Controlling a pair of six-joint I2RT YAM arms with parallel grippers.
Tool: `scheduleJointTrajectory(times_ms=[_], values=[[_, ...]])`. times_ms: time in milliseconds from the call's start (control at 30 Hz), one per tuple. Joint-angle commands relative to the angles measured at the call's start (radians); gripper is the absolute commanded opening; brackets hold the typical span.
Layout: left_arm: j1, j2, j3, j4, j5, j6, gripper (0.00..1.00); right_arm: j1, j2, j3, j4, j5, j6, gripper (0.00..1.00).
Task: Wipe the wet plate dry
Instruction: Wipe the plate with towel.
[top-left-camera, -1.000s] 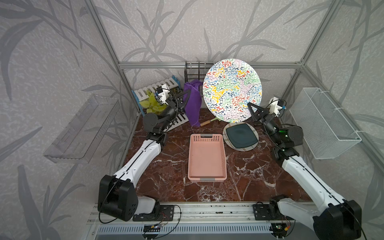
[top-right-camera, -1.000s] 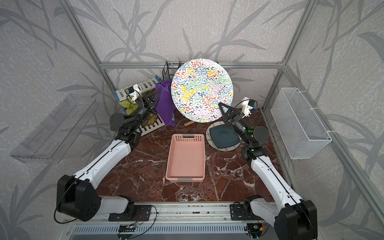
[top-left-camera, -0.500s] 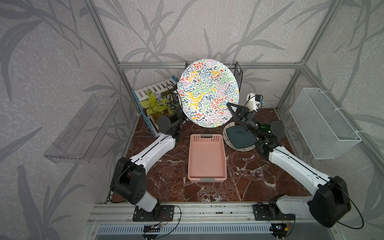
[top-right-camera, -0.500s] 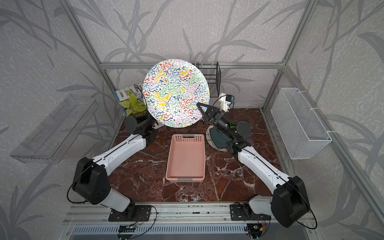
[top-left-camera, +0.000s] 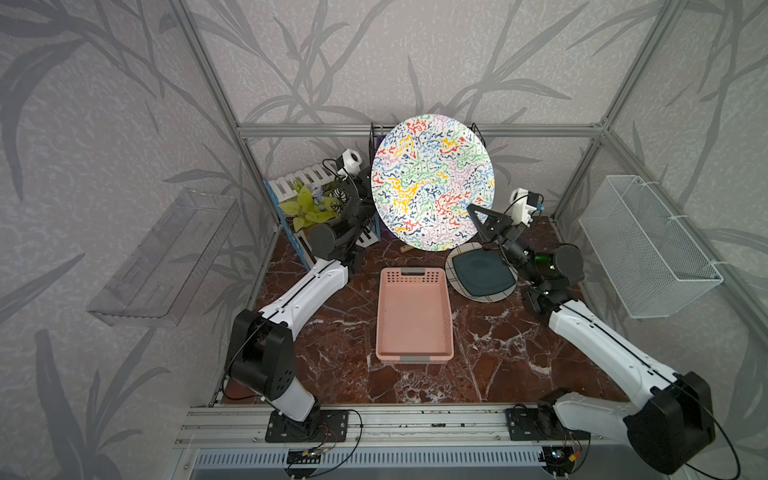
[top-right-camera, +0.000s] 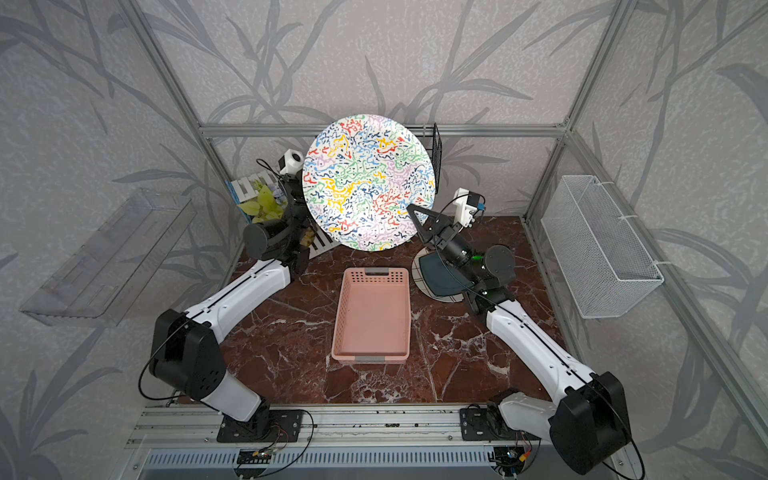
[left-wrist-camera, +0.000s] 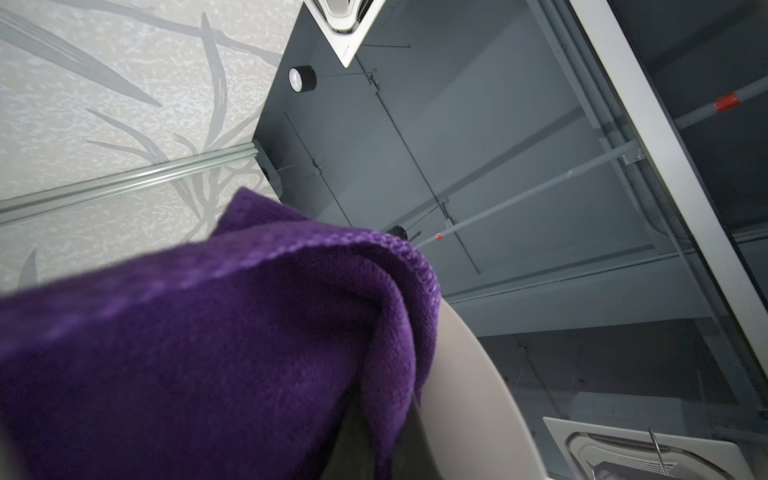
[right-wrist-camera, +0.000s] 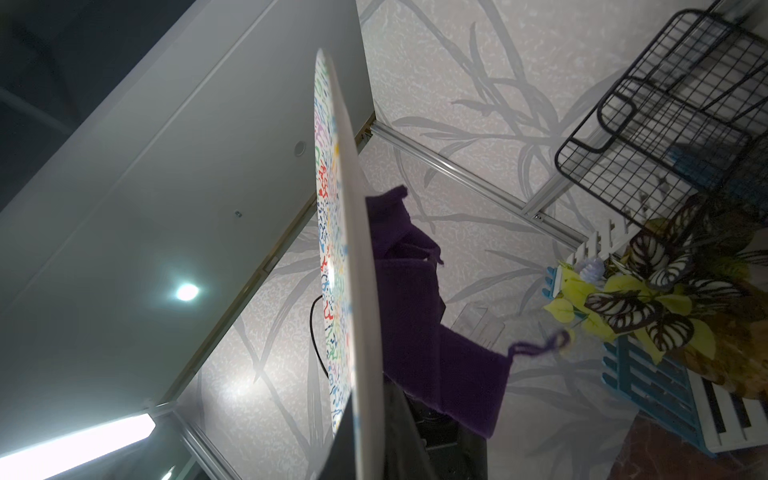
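The plate (top-left-camera: 432, 183) (top-right-camera: 368, 183), round and covered in coloured squiggles, is held upright above the back of the table. My right gripper (top-left-camera: 478, 220) (top-right-camera: 417, 220) (right-wrist-camera: 365, 449) is shut on its lower right rim. In the right wrist view the plate (right-wrist-camera: 353, 291) shows edge-on, with a purple cloth (right-wrist-camera: 415, 311) against its plain back. My left gripper (left-wrist-camera: 365, 449) is shut on that cloth (left-wrist-camera: 208, 353), right beside the plate's pale back (left-wrist-camera: 469, 395). In both top views the plate hides the cloth and the left jaws.
A pink basket (top-left-camera: 413, 316) stands mid-table. A dark square dish (top-left-camera: 482, 272) lies on a round plate under the right wrist. A plant crate (top-left-camera: 307, 208) sits back left, a black wire rack (top-right-camera: 436, 153) at the back, a white wire basket (top-left-camera: 648, 245) on the right wall, and a clear shelf (top-left-camera: 166, 257) on the left wall.
The plate swung left and partly back. The purple cloth, hanging in view left of the plate a second ago, is now behind it, and the left arm has moved in behind the plate.
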Motion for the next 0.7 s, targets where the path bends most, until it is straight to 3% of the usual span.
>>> scheduleJointTrajectory(times_ms=[0,167,300,367,467,533,600,667], values=[[-0.09,0.034,0.054,0.113,0.053,-0.015,0.0,0.018,0.005,0.015,-0.023,0.029,-0.049,0.0],[-0.172,0.021,-0.004,0.144,0.068,0.042,0.0,-0.025,0.097,0.14,-0.006,0.024,-0.025,0.0],[-0.173,-0.115,-0.175,0.008,0.095,0.2,0.0,-0.121,0.125,0.171,0.024,0.041,0.032,0.0],[-0.155,-0.212,-0.274,-0.149,0.09,0.323,0.0,-0.176,0.109,0.15,0.02,0.05,0.049,0.0],[-0.121,-0.366,-0.327,-0.508,0.075,0.639,0.0,-0.24,0.041,0.102,-0.089,0.059,0.03,0.0],[-0.124,-0.439,-0.288,-0.83,-0.008,0.89,0.0,-0.248,-0.013,0.071,-0.221,0.065,-0.031,0.0],[-0.13,-0.459,-0.214,-1.037,-0.095,1.121,0.0,-0.222,-0.065,0.056,-0.357,0.058,-0.137,0.0],[-0.129,-0.439,-0.168,-1.116,-0.123,1.196,0.0,-0.181,-0.088,0.05,-0.413,0.041,-0.2,0.0]])
